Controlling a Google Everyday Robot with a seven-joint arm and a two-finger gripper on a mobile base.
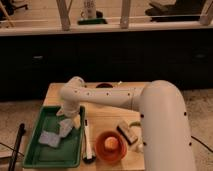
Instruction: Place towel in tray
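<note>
A green tray (35, 146) sits at the left of the wooden table (107, 112). A pale crumpled towel (56, 134) lies inside the tray near its middle. My white arm reaches from the right across the table, and my gripper (69, 120) hangs over the tray's right half, just above the towel's upper right edge.
A red bowl (111, 147) holding an orange ball stands right of the tray. A black and white marker-like stick (88, 142) lies between tray and bowl. A brush-like block (127, 132) lies by the bowl. A dark round object (104, 85) sits at the table's back edge.
</note>
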